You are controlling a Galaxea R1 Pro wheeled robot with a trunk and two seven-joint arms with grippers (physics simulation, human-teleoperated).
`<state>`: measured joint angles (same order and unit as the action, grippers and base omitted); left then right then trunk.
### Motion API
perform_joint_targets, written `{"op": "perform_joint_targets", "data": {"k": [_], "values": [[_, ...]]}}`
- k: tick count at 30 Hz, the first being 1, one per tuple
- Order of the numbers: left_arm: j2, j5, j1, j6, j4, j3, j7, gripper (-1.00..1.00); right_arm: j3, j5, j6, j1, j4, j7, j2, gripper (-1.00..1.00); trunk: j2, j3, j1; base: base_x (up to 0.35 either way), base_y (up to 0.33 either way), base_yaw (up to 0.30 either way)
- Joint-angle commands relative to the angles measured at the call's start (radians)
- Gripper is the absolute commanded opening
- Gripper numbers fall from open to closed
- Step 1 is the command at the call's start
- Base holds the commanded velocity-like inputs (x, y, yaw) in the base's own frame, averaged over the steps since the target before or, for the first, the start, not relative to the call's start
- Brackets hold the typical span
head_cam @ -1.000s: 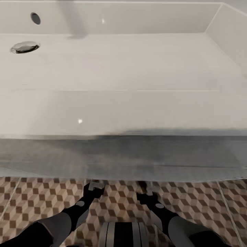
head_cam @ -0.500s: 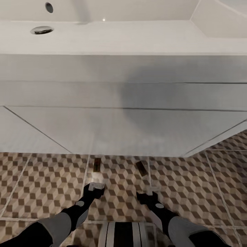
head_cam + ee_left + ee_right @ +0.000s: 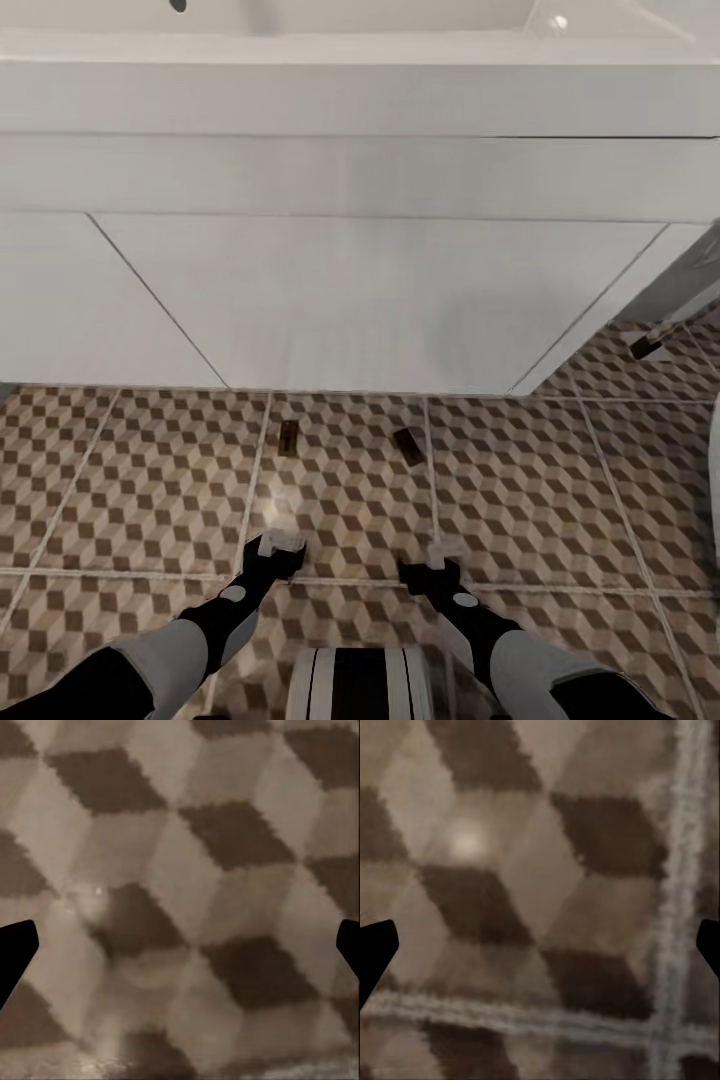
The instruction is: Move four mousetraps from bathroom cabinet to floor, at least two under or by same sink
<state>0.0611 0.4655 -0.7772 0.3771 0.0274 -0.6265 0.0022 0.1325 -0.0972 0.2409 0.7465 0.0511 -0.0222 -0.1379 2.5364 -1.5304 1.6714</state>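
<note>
Two mousetraps (image 3: 288,437) (image 3: 408,446) lie mid-frame on the bathroom floor (image 3: 130,480) beside the white sink unit (image 3: 360,290); a third dark piece (image 3: 645,347) sits right. Left gripper (image 3: 281,545) and right gripper (image 3: 431,568) are spread, empty.

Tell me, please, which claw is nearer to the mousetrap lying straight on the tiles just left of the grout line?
Left. The left claw sits on the near side of that mousetrap, almost in line with it; the right claw is further off to its right, closer to the angled mousetrap.
</note>
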Motion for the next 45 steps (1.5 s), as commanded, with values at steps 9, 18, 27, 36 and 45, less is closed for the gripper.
{"op": "perform_joint_targets", "data": {"k": [9, 18, 27, 36, 45], "values": [[-0.001, 0.009, -0.001, 0.003, -0.001, -0.008, 0.001, 1.0, 0.009, -0.01, 0.006, 0.001, -0.001, -0.002, 0.0, 1.0, 0.0, 0.0, -0.001, -0.334, 0.0, 0.0], [-0.001, 0.01, -0.001, 0.003, -0.001, -0.007, 0.0, 1.0, 0.009, -0.009, 0.011, 0.0, -0.001, -0.002, 0.0, 1.0, 0.0, 0.0, -0.001, -0.334, 0.0, 0.0], [-0.001, 0.01, -0.001, 0.003, -0.001, -0.007, 0.001, 1.0, 0.01, -0.009, 0.014, -0.001, 0.015, -0.002, 0.0, 1.0, 0.0, 0.0, -0.001, -0.334, 0.0, 0.0], [-0.001, 0.01, -0.001, 0.003, -0.001, -0.007, 0.001, 1.0, 0.011, -0.009, 0.014, -0.001, 0.028, -0.002, 0.0, 1.0, 0.0, 0.0, -0.001, -0.334, 0.0, 0.0], [-0.001, 0.01, -0.001, 0.003, -0.001, -0.007, 0.001, 1.0, 0.012, -0.009, 0.014, -0.001, 0.03, -0.002, 0.0, 1.0, 0.0, 0.0, -0.001, -0.334, 0.0, 0.0]]}}
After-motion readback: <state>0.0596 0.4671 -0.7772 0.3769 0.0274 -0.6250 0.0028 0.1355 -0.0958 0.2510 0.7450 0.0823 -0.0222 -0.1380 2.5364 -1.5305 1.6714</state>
